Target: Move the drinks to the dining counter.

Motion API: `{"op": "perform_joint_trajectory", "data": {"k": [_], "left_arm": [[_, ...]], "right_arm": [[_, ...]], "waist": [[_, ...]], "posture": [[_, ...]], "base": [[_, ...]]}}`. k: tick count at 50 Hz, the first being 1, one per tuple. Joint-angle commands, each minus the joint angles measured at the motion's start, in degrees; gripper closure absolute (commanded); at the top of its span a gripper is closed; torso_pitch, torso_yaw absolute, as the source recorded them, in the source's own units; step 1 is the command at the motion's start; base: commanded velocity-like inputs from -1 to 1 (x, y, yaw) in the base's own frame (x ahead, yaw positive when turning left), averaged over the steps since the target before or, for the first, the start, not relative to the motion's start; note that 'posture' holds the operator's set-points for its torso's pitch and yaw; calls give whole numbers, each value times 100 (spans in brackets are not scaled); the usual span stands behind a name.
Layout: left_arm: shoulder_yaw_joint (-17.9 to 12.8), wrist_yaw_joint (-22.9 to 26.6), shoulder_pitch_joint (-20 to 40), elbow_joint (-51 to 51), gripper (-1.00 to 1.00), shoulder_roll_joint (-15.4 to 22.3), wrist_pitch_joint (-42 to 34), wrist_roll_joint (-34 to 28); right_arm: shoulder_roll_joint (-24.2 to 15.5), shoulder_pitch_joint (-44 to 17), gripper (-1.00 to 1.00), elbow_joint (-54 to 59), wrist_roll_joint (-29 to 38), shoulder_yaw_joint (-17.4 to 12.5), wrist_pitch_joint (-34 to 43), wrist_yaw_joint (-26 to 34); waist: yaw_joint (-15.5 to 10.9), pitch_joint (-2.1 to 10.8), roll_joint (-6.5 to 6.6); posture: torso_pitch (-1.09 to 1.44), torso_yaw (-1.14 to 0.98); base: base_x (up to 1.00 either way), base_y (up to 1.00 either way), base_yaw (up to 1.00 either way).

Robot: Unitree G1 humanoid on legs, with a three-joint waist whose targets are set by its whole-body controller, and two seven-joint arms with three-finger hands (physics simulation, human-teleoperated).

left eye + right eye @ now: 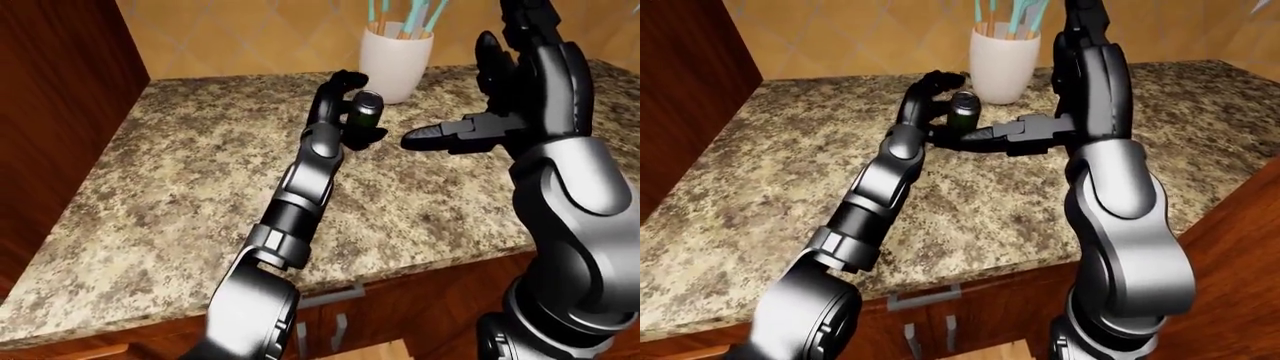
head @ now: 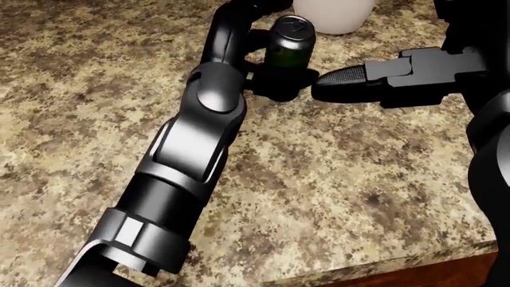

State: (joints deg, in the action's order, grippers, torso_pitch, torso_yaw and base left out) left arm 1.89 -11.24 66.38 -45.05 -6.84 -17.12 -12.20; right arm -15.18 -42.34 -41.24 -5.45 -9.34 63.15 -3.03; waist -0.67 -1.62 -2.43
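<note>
Left-eye view, green can (image 1: pixel 366 109) on the far part of a granite counter (image 1: pixel 180 187), left hand (image 1: pixel 345 112) closed round it, right hand (image 1: pixel 480 112) spread open just right, holding nothing, white utensil holder (image 1: pixel 396 60) just beyond the can.

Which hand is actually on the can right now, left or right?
The left hand: its fingers wrap around the green can beside the white utensil holder. The right hand is open, its fingertip only pointing toward the can.
</note>
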Motion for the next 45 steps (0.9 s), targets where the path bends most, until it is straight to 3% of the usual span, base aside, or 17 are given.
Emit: {"op": "perform_joint_trajectory", "data": {"k": [1,4,11,13,24,36,45], "left_arm": [[15,3,169,44,8,-18,189,-5],[2,-50,136,-17,40,-30,289,0],[-48,-229,65,-235,83,36,612,1],[-49,-204,1,115,99,81,422,15],[-20,390,-471,2902,100,391,-1331,27],[-161,862,-563,5380,100,775,-3261,277],[-410,870,-568,5889,100,1087,-3661,585]], "right_arm": [[-53,-148,-100,-96,22,-53,-175,-12],[-45,-65,-100,-109,18,-68,-236,-1],[-47,-5,-100,-122,9,-81,-277,-1],[-55,-6,-100,-140,7,-85,-266,-2],[-56,-191,-100,-142,34,-17,-131,-16],[-19,-241,-100,-142,167,117,-85,43],[74,-192,-100,-105,371,209,-156,165]], "waist": [[7,138,-25],[5,147,-30],[-2,166,-36],[1,172,-33],[37,115,44],[51,49,92],[48,16,107]], "posture": [[0,0],[0,0],[0,0],[0,0],[0,0],[0,0],[0,0]], "base": [[0,0,0],[0,0,0],[0,0,0],[0,0,0],[0,0,0],[0,0,0],[0,0,0]]}}
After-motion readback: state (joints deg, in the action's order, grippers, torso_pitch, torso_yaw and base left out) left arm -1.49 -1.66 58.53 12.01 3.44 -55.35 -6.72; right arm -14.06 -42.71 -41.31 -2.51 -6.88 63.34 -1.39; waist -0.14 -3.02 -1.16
